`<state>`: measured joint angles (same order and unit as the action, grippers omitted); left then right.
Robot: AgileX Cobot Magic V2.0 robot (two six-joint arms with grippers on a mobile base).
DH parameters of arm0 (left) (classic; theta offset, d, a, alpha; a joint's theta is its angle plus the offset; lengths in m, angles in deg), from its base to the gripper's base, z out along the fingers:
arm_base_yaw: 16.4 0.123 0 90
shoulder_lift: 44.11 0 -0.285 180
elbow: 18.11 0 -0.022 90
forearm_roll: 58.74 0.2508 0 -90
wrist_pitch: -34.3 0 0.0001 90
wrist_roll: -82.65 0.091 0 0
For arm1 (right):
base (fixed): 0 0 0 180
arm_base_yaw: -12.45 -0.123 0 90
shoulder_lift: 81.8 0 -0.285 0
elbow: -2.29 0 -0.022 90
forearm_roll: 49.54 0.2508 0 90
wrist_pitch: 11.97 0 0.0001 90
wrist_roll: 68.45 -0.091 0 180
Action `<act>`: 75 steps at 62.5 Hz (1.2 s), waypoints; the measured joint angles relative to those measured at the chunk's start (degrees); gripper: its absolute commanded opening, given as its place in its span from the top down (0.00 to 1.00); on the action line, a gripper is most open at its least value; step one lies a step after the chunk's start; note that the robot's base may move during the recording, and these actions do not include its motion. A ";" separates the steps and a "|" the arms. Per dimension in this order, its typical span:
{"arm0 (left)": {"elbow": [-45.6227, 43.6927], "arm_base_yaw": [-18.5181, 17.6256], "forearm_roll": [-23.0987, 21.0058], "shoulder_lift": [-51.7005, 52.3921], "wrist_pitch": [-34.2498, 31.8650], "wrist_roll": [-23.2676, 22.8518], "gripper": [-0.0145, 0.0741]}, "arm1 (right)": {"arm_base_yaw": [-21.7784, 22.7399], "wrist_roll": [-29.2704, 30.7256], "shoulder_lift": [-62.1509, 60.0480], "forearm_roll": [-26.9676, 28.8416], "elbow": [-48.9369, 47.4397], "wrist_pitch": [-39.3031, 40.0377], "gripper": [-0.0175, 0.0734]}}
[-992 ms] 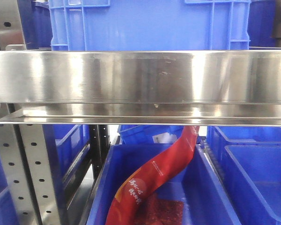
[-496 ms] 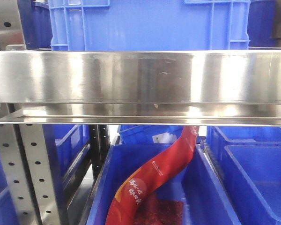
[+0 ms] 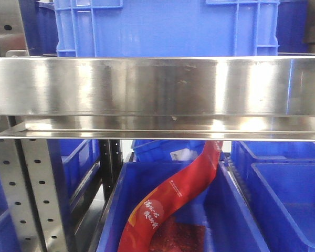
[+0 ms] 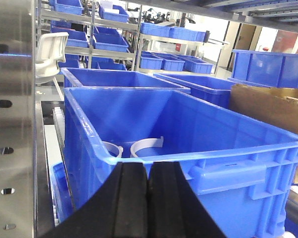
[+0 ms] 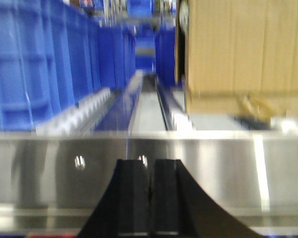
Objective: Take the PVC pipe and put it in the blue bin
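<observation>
Shelves full of blue plastic bins fill the room, held up by shiny metal rails with round holes in the posts.

From the left wrist, the left gripper (image 4: 148, 198) has its 2 black fingers pressed together with nothing between them. It sits just in front of the rim of a big blue bin (image 4: 228, 148). The bin has smooth walls and a thick folded lip. Inside it, at the bottom, lie 2 white curved pipe pieces (image 4: 146, 147), shaped like rings cut open. A brown cardboard box (image 4: 273, 106) stands to the right, behind the bin.

From the right wrist, the right gripper (image 5: 149, 198) also has its 2 black fingers closed tight and holds nothing. It faces a shiny steel rail (image 5: 213, 168). Past the rail the picture is blurry, with blue bins on the left and a tan cardboard box (image 5: 243, 49) on the right.

From the front, a wide steel shelf edge (image 3: 157, 86) crosses the middle. A blue crate (image 3: 168, 26) sits on top. Below it, a long red bag (image 3: 173, 197) with writing leans across another blue bin (image 3: 236, 210).
</observation>
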<state>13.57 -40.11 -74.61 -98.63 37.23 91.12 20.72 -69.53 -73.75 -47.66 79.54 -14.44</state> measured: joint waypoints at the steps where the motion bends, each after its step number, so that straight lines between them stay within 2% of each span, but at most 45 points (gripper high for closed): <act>1: 0.00 0.00 0.00 0.00 0.00 0.00 0.96 | 0.00 0.00 -0.10 -0.18 0.00 0.45 0.99; 75: 0.90 0.45 0.70 0.38 -0.58 0.00 0.96 | 0.00 0.00 -0.09 -1.38 0.00 0.37 0.99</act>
<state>14.47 -39.65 -73.91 -98.25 36.65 91.12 20.72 -69.53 -73.84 -49.05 79.54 -14.07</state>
